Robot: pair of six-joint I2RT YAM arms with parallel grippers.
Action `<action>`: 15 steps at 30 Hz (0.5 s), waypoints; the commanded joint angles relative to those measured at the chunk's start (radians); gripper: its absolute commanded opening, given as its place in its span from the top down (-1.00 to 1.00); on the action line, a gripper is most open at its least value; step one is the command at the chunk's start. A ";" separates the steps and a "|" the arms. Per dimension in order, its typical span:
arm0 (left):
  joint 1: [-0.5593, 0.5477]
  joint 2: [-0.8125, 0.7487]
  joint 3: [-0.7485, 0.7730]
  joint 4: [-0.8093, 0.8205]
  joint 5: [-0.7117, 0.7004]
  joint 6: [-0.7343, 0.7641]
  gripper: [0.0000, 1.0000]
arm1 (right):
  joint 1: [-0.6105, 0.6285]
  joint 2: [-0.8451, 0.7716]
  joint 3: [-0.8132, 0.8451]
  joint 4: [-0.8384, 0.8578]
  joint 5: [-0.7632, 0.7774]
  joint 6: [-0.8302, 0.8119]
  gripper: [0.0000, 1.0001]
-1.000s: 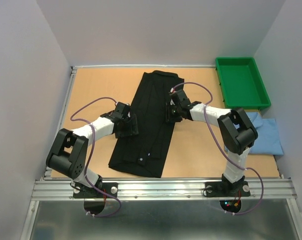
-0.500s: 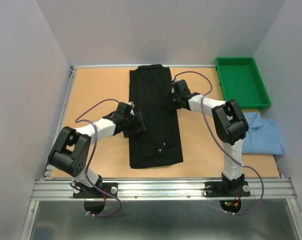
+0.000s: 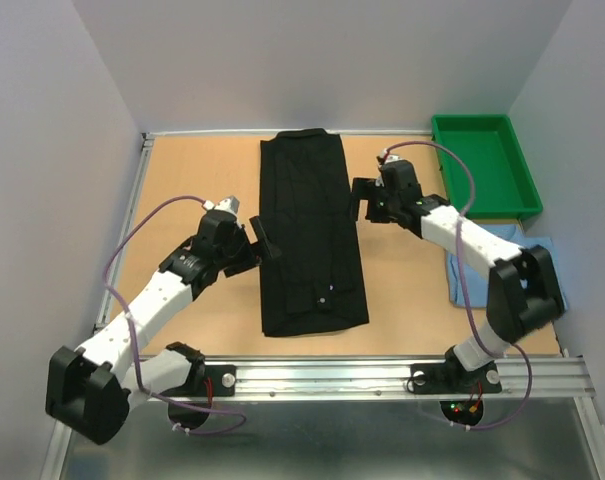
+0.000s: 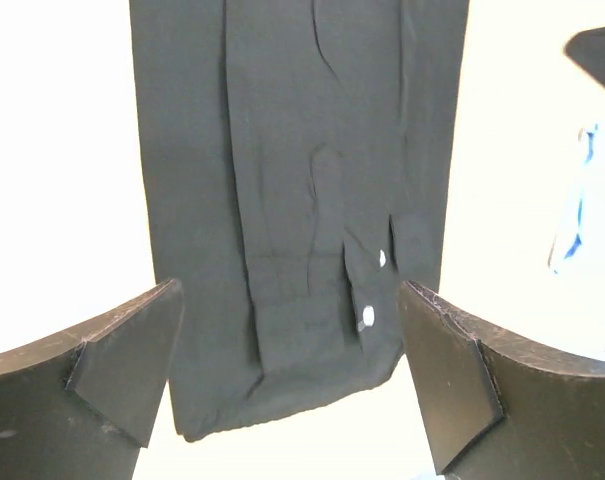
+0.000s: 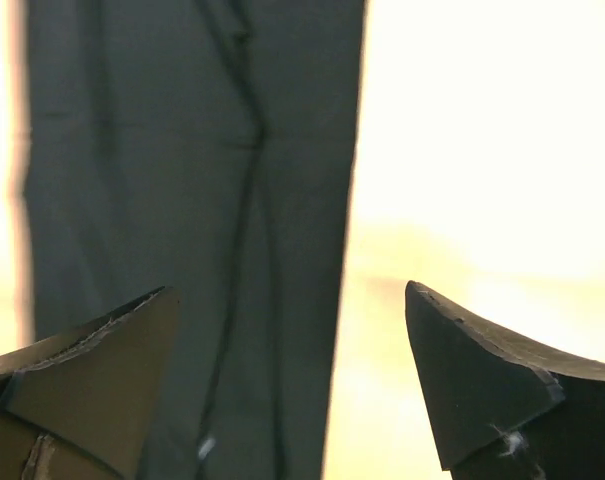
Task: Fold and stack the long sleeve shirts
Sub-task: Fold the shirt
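While the black shirt (image 3: 310,240) is lying as 1 long narrow strip down the middle of the bench (image 3: 192,180), both arms are hovering beside it: the left pincer (image 3: 262,240) at its left edge and the right pincer (image 3: 360,200) at its right edge, each spread wide and gripping nothing. The lengthwise folding is looking finished (sleeves tucked in), so the next move is probably calling for pinching the near hem and carrying it to the far end. The light blue shirt (image 3: 477,290) is lying at the bench's right edge.
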 commanded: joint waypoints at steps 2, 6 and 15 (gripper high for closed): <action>-0.003 -0.143 -0.146 -0.122 0.090 0.004 -0.97 | -0.015 -0.233 -0.200 -0.017 -0.086 0.147 -1.00; -0.002 -0.249 -0.241 -0.151 0.147 -0.043 -0.97 | -0.016 -0.410 -0.346 -0.032 -0.126 0.184 -1.00; -0.002 -0.488 -0.419 -0.118 0.247 -0.310 -0.97 | -0.015 -0.668 -0.584 -0.161 -0.201 0.267 -0.94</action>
